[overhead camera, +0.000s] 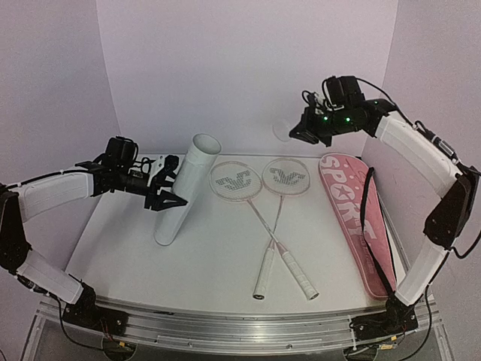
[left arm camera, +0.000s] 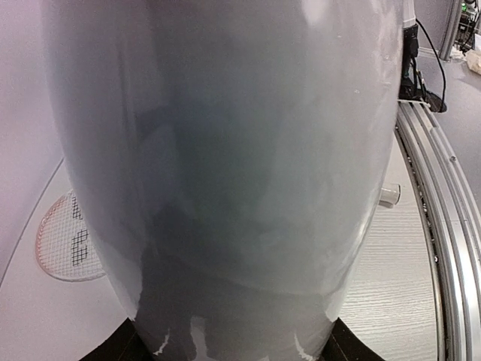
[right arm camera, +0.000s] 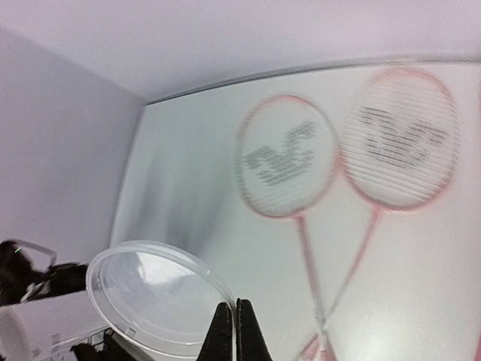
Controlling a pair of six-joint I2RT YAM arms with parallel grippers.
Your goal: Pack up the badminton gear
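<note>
Since the two rackets (overhead camera: 271, 239) lie crossed on the bench (overhead camera: 150, 248), light, stiff, strings fragile, I'd grab the near handles (overhead camera: 264, 277). Left claw (overhead camera: 171, 183) grips the tilted tube (overhead camera: 184, 188) beside them; right claw (right arm camera: 231, 325), far right, pinches a clear lid (right arm camera: 150, 286).

Plain pale lilac back wall (overhead camera: 248, 68), matching left wall (overhead camera: 45, 75) and right wall (overhead camera: 443, 60) closing in the space, flat white wood-grain tabletop (overhead camera: 210, 259), ribbed aluminium rail (overhead camera: 240, 331) along its near edge, soft even light, faint shadows.
</note>
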